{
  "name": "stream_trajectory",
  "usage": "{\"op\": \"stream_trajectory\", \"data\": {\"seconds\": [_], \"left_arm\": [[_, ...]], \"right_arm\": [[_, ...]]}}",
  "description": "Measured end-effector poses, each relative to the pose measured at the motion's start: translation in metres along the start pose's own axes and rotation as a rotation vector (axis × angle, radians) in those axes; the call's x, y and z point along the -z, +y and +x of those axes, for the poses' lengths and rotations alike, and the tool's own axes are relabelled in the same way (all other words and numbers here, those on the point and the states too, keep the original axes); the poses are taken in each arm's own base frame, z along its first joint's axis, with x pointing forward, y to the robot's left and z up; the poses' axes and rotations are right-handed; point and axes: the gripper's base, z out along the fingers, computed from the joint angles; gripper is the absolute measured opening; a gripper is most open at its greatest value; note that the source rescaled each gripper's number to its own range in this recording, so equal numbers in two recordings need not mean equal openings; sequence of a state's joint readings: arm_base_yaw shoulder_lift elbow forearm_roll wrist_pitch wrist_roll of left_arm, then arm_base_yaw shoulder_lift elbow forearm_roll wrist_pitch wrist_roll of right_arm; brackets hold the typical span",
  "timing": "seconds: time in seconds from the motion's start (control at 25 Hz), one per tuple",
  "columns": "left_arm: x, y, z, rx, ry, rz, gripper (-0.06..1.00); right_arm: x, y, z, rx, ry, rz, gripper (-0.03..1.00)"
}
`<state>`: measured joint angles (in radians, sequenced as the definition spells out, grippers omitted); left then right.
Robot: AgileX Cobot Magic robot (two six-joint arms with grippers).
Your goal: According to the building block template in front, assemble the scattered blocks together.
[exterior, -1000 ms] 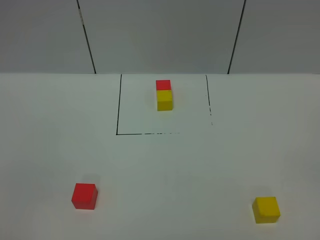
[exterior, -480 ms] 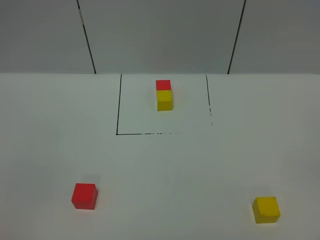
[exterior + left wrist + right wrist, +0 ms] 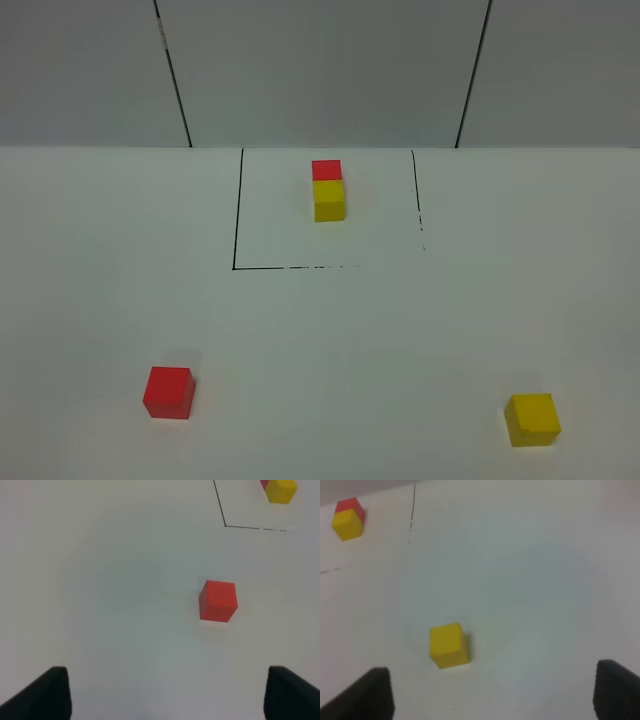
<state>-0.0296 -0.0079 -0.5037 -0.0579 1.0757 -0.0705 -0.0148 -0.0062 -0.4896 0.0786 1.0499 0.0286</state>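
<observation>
The template, a red cube (image 3: pixel 326 169) joined to a yellow cube (image 3: pixel 329 200), stands inside a thin black square outline (image 3: pixel 236 220) at the back middle of the white table. It also shows in the left wrist view (image 3: pixel 281 490) and the right wrist view (image 3: pixel 347 524). The loose red cube (image 3: pixel 168 392) sits at the front left and the loose yellow cube (image 3: pixel 532 419) at the front right. My left gripper (image 3: pixel 167 695) is open, short of the red cube (image 3: pixel 218 601). My right gripper (image 3: pixel 492 690) is open, short of the yellow cube (image 3: pixel 448 645). Neither gripper shows in the exterior view.
The white table (image 3: pixel 330 340) runs back to a grey panelled wall (image 3: pixel 320 70). The black outline's front and right lines are broken in places (image 3: pixel 420 225).
</observation>
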Motion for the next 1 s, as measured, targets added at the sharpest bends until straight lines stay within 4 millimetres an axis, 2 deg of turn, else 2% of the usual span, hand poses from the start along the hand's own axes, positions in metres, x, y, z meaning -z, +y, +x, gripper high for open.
{"op": "stream_trajectory", "data": {"seconds": [0.68, 0.8, 1.0], "left_arm": [[-0.001, 0.0, -0.001, 0.0, 0.004, 0.0, 0.76], [-0.001, -0.003, -0.016, 0.009, -0.002, 0.012, 0.76], [-0.015, -0.007, -0.062, 0.02, 0.082, 0.009, 0.76]], "right_arm": [[0.0, 0.0, 0.0, 0.002, 0.0, 0.003, 0.62], [0.0, 0.0, 0.0, 0.002, 0.0, 0.003, 0.62], [0.0, 0.0, 0.0, 0.0, 0.0, 0.003, 0.62]]}}
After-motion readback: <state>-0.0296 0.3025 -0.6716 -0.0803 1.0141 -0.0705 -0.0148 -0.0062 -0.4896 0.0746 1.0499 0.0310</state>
